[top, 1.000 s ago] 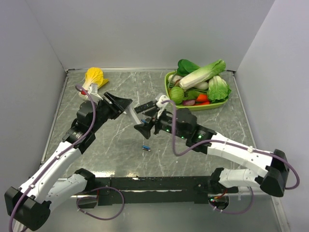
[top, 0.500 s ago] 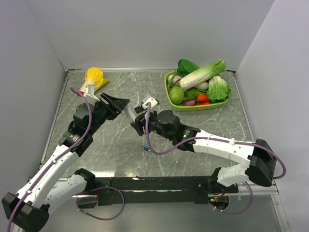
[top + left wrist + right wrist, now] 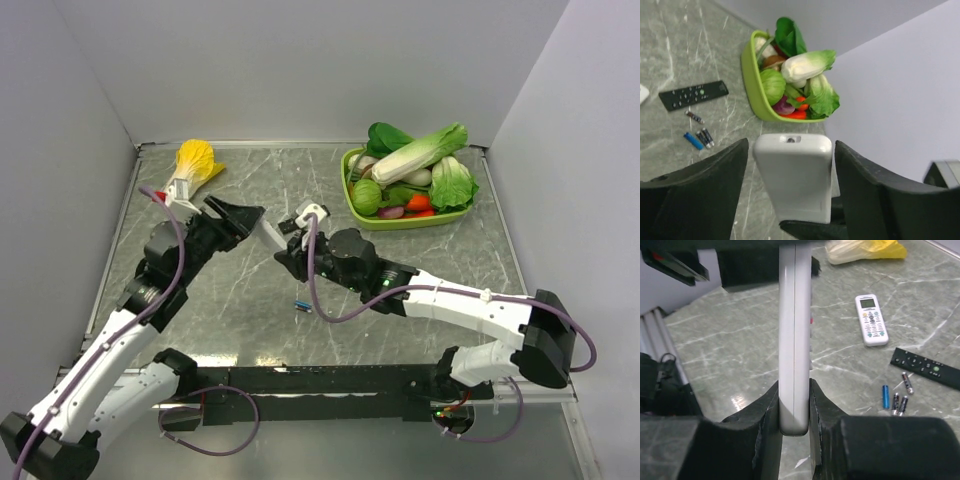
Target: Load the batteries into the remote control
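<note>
No lettering is legible, even on the remote control [image 3: 792,175].

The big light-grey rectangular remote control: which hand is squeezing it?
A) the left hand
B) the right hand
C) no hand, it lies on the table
B: the right hand presses both sides of the remote control; the left hand shows gaps beside it.

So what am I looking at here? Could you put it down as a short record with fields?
Held item: remote control, up above the table
Right tool: shut on the remote's broad faces
Left tool: open, straddling the remote with narrow gaps showing
Batteries: four lying loose on the table
Also there: black remote, small white remote, green basket of vegetables
</note>
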